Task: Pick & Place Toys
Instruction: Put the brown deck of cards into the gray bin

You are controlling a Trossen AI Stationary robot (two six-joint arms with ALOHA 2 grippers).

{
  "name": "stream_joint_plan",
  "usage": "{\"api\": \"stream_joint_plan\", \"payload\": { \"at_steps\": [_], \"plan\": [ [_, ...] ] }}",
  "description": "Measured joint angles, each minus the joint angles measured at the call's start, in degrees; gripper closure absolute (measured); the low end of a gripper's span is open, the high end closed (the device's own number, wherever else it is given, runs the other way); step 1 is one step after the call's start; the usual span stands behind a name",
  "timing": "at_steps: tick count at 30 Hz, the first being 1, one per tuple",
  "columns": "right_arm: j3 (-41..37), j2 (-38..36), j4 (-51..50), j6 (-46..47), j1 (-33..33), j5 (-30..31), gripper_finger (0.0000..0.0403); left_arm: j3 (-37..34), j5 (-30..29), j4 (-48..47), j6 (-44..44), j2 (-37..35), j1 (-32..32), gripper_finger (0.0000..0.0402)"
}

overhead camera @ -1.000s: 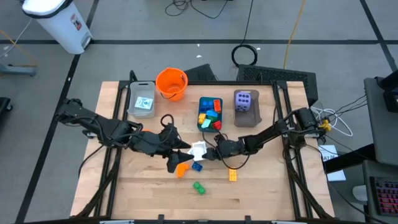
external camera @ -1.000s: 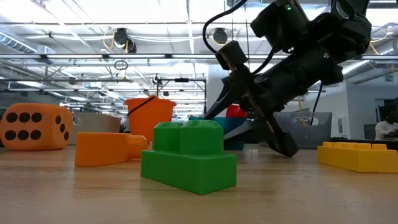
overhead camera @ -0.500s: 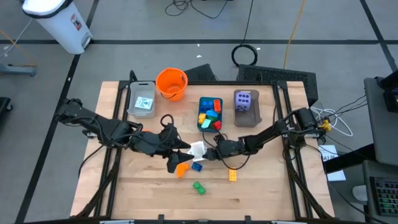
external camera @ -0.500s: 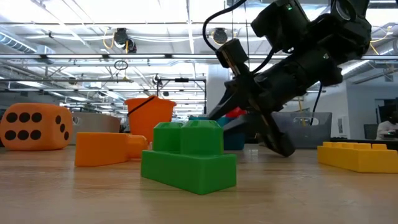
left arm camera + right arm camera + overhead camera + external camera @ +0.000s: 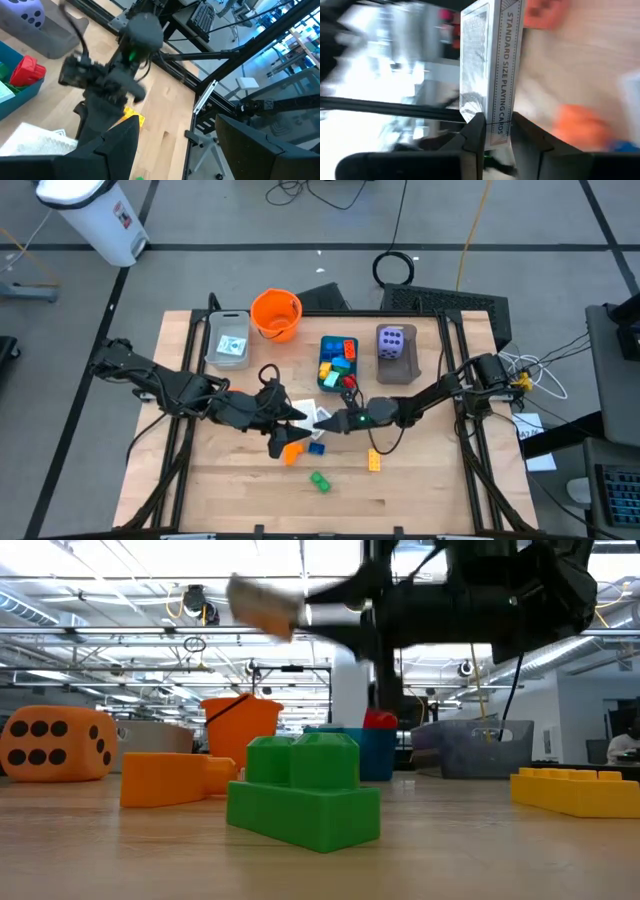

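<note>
One card pack (image 5: 490,70) in right pincer (image 5: 494,131)

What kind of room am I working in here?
Probably an open robotics lab or workshop: a wooden work table on a taped grey concrete floor, exposed ceiling trusses with strip lights, and a black computer keyboard to the right of the table.

Glossy plastic green brick (image 5: 303,791); pale wood table (image 5: 430,490); glossy card box (image 5: 491,70).
</note>
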Motion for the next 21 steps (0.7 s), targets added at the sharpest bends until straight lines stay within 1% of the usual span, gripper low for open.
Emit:
{"api": "stream_joint_plan", "payload": {
  "at_steps": [3, 5, 8, 10, 14, 19, 21],
  "plan": [
    [0.1, -0.1, 7.5, 0.1, 0.0, 0.3, 0.0341, 0.0, 0.9, 0.0, -0.2, -0.2, 0.3, 0.0131],
    [0.1, -0.5, 10.8, 0.4, -0.1, 1.4, 0.0341, 0.0, 0.9, -0.1, -2.3, -0.8, 0.9, 0.0131],
    [0.1, -2.9, 11.3, -0.6, -0.5, 3.2, 0.0342, 0.0, 0.3, 0.0, -7.0, -2.4, 2.7, 0.0131],
    [0.1, -5.4, 10.0, -2.7, -1.2, 3.3, 0.0342, 0.0, -0.8, -0.1, -9.4, -3.7, 3.8, 0.0131],
    [0.2, -12.0, 4.4, -7.8, -3.2, 3.4, 0.0343, 0.0, -3.7, -0.6, -11.6, -6.7, 6.0, 0.0131],
    [0.2, -22.4, -11.1, -14.3, -5.5, 3.5, 0.0343, 0.1, -5.2, -3.5, -12.1, -9.2, 9.1, 0.0131],
    [0.2, -25.8, -15.4, -15.8, -6.3, 3.5, 0.0343, 0.1, -5.2, -4.4, -12.1, -9.6, 10.3, 0.0131]
  ]
}}
